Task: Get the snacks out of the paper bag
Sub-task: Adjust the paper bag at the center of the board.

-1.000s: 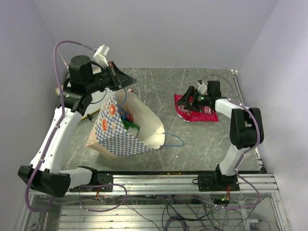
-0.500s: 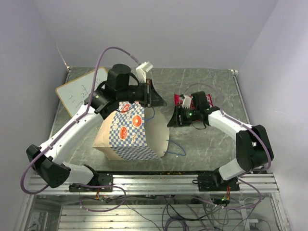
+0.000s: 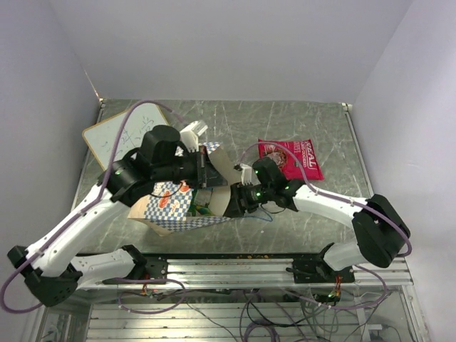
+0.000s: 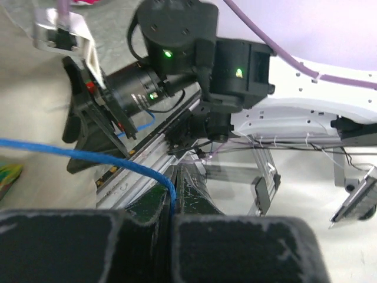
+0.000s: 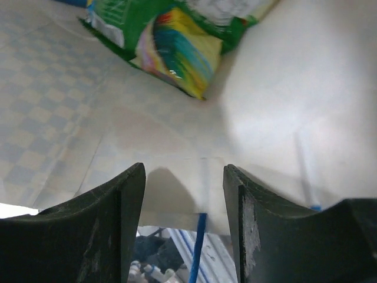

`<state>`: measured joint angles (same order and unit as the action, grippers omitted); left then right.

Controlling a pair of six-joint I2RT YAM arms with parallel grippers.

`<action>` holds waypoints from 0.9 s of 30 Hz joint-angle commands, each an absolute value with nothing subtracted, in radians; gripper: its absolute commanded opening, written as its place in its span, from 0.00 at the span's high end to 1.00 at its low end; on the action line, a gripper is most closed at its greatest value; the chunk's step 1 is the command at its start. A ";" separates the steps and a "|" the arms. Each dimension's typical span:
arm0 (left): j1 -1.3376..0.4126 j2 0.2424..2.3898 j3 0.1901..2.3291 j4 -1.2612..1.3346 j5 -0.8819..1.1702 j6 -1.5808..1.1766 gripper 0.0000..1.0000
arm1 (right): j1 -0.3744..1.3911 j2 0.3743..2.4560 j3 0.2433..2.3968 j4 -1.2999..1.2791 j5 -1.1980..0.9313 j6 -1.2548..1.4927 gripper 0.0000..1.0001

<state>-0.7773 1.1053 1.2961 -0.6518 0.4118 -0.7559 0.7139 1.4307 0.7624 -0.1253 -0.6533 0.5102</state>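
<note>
The paper bag [image 3: 171,205] lies tilted on its side, mouth toward the right. My left gripper [image 3: 212,171] is shut on its thin blue cord handle [image 4: 88,158], which runs into the closed jaws [image 4: 171,203]. My right gripper [image 3: 234,202] is open and empty at the bag's mouth; in the right wrist view [image 5: 184,194] it faces the cream inner wall [image 5: 283,100]. A green-and-yellow snack packet [image 5: 177,44] lies deeper inside, ahead of the fingers. A red snack packet [image 3: 288,158] lies flat on the table behind the right arm.
A white writing board [image 3: 117,132] lies at the back left. The second blue cord handle [image 5: 199,247] hangs between my right fingers at the bag's rim. The metal rail [image 3: 235,267] runs along the near edge. The right arm [image 4: 177,53] fills the left wrist view.
My right gripper left the red packet on the table and moved left to the bag's mouth. My left gripper came nearer and lower with the cord, laying the bag over.
</note>
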 commanded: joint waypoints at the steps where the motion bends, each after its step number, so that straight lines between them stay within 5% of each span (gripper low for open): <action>1: -0.785 1.036 1.357 -0.788 0.228 -0.815 0.93 | 0.845 1.434 0.763 0.022 -0.554 0.657 0.44; 7: -0.785 1.012 1.435 -0.835 0.067 -0.897 0.93 | 1.070 1.483 0.829 0.128 -0.362 0.778 0.41; 15: -0.784 0.926 1.308 -0.653 0.060 -1.012 0.93 | 1.128 1.380 0.842 0.036 -0.188 0.621 0.35; 20: -0.785 0.966 1.341 -0.728 0.093 -0.987 0.93 | 1.126 1.220 0.837 -0.044 -0.019 0.180 0.30; 27: -0.784 0.915 1.296 -0.721 0.075 -0.993 0.93 | 1.125 1.122 0.733 0.210 -0.020 -0.527 0.27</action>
<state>-0.7780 0.9577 1.3113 -0.7471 0.0814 -0.9813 1.1213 1.0946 0.7708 0.0685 -0.0841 -0.0559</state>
